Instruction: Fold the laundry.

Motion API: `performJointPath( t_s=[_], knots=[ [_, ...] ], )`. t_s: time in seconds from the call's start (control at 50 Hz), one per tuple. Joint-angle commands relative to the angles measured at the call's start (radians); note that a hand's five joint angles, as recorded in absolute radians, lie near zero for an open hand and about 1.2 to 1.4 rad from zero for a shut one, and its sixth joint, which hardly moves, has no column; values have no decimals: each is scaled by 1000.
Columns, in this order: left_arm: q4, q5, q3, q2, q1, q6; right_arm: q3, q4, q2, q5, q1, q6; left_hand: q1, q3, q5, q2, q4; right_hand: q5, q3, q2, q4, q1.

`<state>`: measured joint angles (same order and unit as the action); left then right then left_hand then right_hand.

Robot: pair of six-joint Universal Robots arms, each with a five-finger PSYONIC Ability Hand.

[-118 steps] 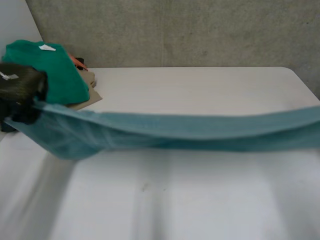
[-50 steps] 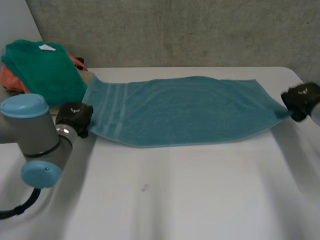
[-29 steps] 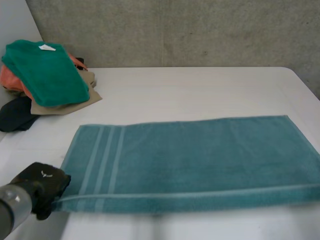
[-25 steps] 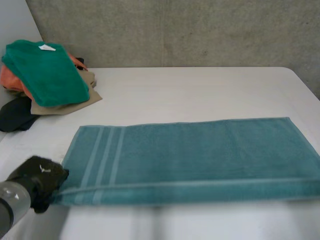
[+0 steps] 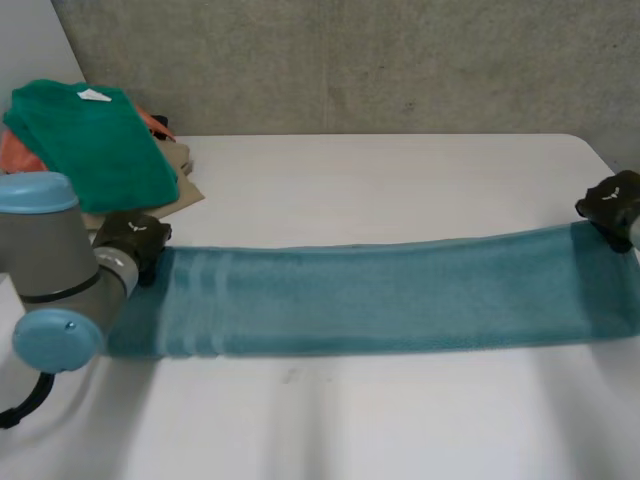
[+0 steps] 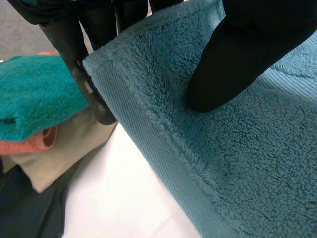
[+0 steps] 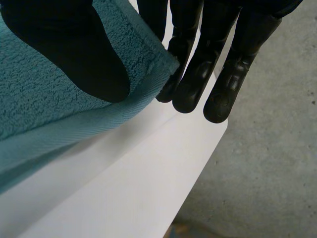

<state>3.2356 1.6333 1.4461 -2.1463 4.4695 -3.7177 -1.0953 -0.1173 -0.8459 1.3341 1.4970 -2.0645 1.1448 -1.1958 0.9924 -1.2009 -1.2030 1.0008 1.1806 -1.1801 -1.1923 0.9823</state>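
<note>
Towel (image 5: 380, 295) folded over since lying flat, left hand (image 5: 130, 240) and right hand (image 5: 612, 203) pinching end corners, bare table (image 5: 380, 180) beyond.

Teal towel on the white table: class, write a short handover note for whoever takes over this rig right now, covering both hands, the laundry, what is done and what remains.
Left hand: shut on the teal towel, pinching a corner at the end beside the pile of clothes, thumb on top.
Right hand: pinches a corner at the opposite end the same way.
Towel: stretched across the table between the hands, near edge on the surface.
Done: towel gripped and spread out.
Left: complete its folds, then probably the pile.
</note>
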Motion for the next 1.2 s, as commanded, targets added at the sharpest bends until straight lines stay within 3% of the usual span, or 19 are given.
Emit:
performJointPath(
  t_s=[0.02, 0.22, 0.4, 0.42, 0.44, 0.46, 0.48, 0.58, 0.7, 0.84, 0.88, 1.06, 1.2],
  knots=[
    [0, 34, -140, -122, -29, -5, 130, 50, 139, 59, 40, 3, 251, -200, 229, -195, -193, 221, 216, -216, -204, 414],
    [39, 48, -217, -205, -56, -7, 181, 191, 196, 88, 46, -45, 251, -200, 229, -195, -193, 221, 216, -216, -204, 414],
    [90, 111, -231, -201, -56, -8, 202, 238, 194, 96, 45, -85, 251, -200, 229, -195, -193, 221, 216, -216, -204, 414],
    [89, 109, -230, -201, -58, -8, 206, 235, 196, 97, 46, -86, 51, 0, 29, 5, 7, 161, 156, -156, -144, 354],
    [89, 112, -227, -201, -61, -8, 204, 234, 197, 102, 48, -88, -209, 260, -232, 265, 268, -479, -484, 484, 496, -286],
    [90, 115, -222, -201, -62, -8, 198, 234, 197, 109, 49, -89, -494, 545, -516, 550, 552, -811, -816, 816, 828, -618],
    [89, 108, -219, -202, -70, -7, 195, 232, 197, 118, 49, -89, -970, 1021, -992, 1026, 1028, -1001, -1006, 1006, 1018, -808],
    [90, 109, -213, -193, -110, -5, 155, 206, 148, 161, 52, -118, -970, 1021, -992, 1026, 1028, -1001, -1006, 1006, 1018, -808],
    [85, 111, -172, -120, -119, 4, 60, 107, 16, 120, 40, -247, -970, 1021, -992, 1026, 1028, -1001, -1006, 1006, 1018, -808],
    [82, 109, -49, -2, -114, 10, -135, -48, -120, -116, -56, -319, -970, 1021, -992, 1026, 1028, -1001, -1006, 1006, 1018, -808],
    [82, 106, -18, 20, -114, 18, -200, -68, -154, -180, -105, -318, -970, 1021, -992, 1026, 1028, -894, -900, 899, 911, -701],
    [82, 102, 95, 92, -119, 133, -319, 36, -156, -236, -188, -278, -970, 1021, -992, 1026, 1028, -691, -697, 696, 708, -498],
    [87, 102, 117, 98, -118, 151, -354, 142, -119, -250, -205, -275, -970, 1021, -992, 1026, 1028, -550, -555, 555, 567, -357]
  ],
)
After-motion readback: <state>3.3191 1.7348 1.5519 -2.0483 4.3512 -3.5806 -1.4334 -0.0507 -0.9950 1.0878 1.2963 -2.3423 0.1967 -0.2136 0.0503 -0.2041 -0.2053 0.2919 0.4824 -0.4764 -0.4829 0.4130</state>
